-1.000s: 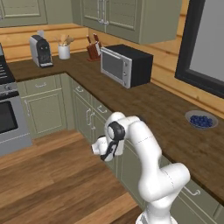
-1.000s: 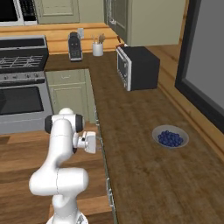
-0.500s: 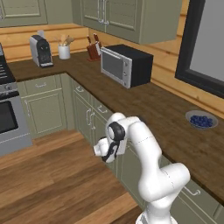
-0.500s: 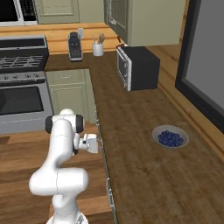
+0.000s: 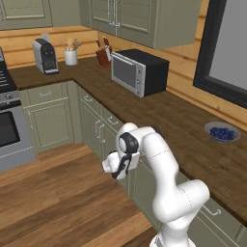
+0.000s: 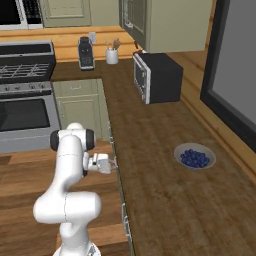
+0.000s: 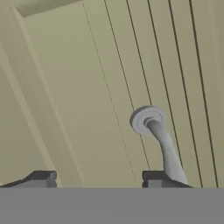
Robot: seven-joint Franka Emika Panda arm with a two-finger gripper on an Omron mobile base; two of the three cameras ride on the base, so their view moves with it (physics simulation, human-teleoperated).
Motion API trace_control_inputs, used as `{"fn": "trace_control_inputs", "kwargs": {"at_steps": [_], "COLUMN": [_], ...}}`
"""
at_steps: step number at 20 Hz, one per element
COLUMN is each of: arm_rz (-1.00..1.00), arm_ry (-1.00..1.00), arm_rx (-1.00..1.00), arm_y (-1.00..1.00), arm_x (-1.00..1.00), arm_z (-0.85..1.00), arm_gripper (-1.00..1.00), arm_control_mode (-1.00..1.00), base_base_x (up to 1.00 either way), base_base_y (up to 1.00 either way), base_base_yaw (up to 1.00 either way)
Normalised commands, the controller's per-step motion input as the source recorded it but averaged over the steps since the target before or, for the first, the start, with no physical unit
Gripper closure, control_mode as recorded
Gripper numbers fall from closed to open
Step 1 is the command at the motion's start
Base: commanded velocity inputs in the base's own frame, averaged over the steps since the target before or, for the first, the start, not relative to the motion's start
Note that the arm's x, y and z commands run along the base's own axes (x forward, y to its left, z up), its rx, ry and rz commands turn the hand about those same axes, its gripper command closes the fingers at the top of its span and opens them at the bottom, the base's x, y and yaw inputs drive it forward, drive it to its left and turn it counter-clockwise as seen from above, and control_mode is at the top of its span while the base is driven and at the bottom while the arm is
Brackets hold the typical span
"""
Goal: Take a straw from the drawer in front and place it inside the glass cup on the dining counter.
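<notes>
The white arm's two-finger gripper (image 7: 98,179), dark fingertips spread apart, is pressed close to the flat sage-green drawer front (image 7: 87,96), whose small silver bar handle (image 7: 162,144) runs from beside the right fingertip away toward its round mount.

One microwave (image 5: 139,71), one coffee machine (image 5: 45,56), one blueberry bowl (image 5: 222,131), one utensil holder (image 5: 71,56).

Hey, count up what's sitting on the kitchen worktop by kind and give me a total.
Microwave: 1
Coffee machine: 1
Utensil holder: 1
Knife block: 1
Bowl of blueberries: 1
Total: 5
</notes>
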Motion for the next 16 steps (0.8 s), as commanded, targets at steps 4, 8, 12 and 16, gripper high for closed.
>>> {"fn": "trace_control_inputs", "kwargs": {"at_steps": [4,8,12,16], "arm_rz": [0.05,0.06,0.05,0.05], "arm_ry": [0.01,0.0,0.0,0.0], "arm_rx": [0.0,0.0,0.0,0.0], "arm_y": [0.0,0.0,0.04,0.31], "arm_x": [-0.05,-0.24,-0.33,-0.29], "arm_z": [0.18,0.35,0.57,0.73], "arm_gripper": [-1.0,-1.0,-1.0,-1.0], "arm_control_mode": [-1.0,-1.0,-1.0,-1.0], "base_base_x": [0.0,0.0,0.0,0.0], "base_base_y": [0.0,0.0,0.0,0.0], "base_base_yaw": [0.0,0.0,0.0,0.0]}}
